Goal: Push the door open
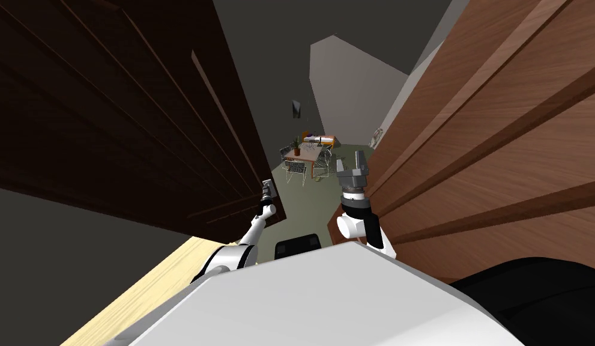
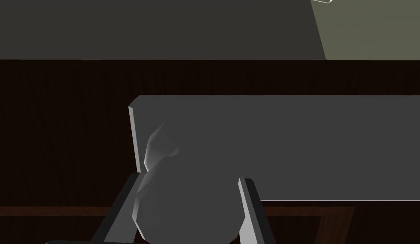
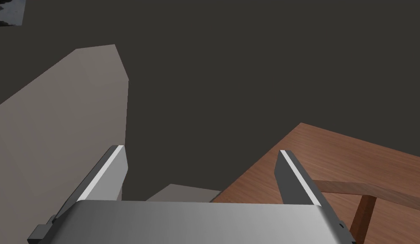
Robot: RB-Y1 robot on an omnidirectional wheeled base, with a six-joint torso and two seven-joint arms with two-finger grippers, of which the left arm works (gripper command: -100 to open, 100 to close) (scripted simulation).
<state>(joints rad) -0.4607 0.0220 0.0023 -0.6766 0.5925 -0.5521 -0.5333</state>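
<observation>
A dark brown panelled door (image 1: 110,108) stands swung to my left, and my left gripper (image 1: 266,187) is at its free edge. In the left wrist view the gripper (image 2: 187,178) is shut on a rounded grey door knob (image 2: 187,212), whose sides its fingers (image 2: 252,203) press. The knob stands out from a grey plate (image 2: 298,144) on the dark door (image 2: 56,127). My right gripper (image 1: 357,162) is raised beside a lighter brown panelled door (image 1: 500,150) on my right. It stands open (image 3: 201,150) with nothing between its fingers, close to that door's face (image 3: 332,161).
Between the two doors a gap opens onto a green floor (image 1: 314,204), with a small table and wire chairs (image 1: 305,155) farther in. Pale wooden flooring (image 1: 146,282) lies at my lower left. A black area (image 1: 542,288) sits at the lower right.
</observation>
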